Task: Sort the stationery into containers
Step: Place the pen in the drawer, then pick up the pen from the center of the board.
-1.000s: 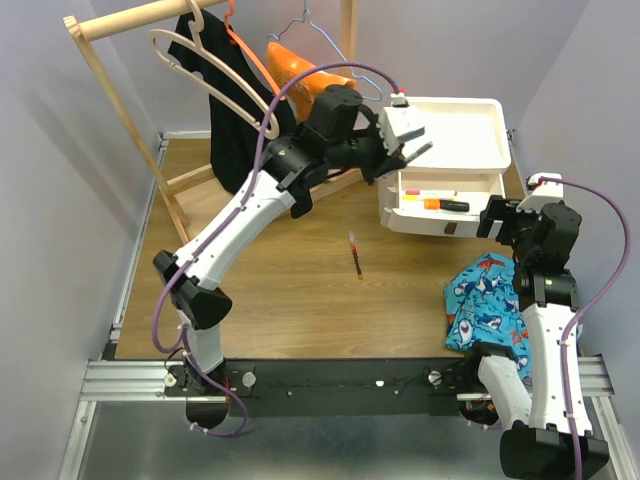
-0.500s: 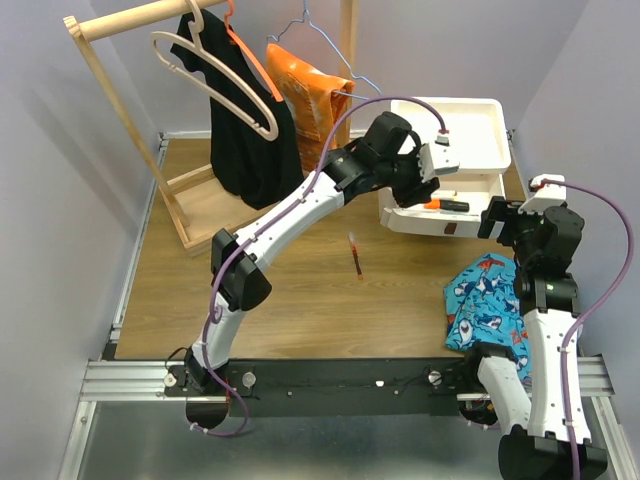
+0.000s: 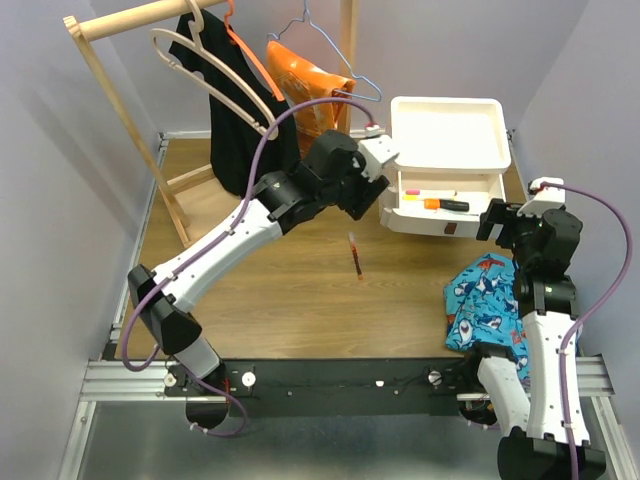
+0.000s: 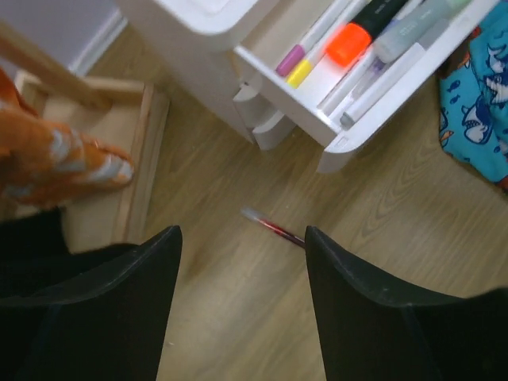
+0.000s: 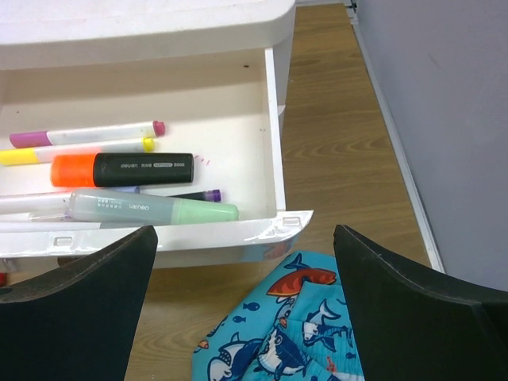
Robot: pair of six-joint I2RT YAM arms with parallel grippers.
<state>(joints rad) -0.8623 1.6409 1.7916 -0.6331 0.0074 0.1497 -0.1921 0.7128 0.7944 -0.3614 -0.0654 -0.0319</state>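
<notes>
Left hand [image 4: 242, 254] backs off the drawer [image 3: 415, 222]!
Now wide and empty; red pen [image 4: 274, 228] waits at 6 o'clock.

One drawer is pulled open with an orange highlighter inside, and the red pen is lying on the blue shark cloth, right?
Not quite. The red pen lies on the bare wooden table, apart from the blue shark cloth, as the top external view shows. The rest holds: one drawer is pulled open with an orange highlighter inside.
</notes>
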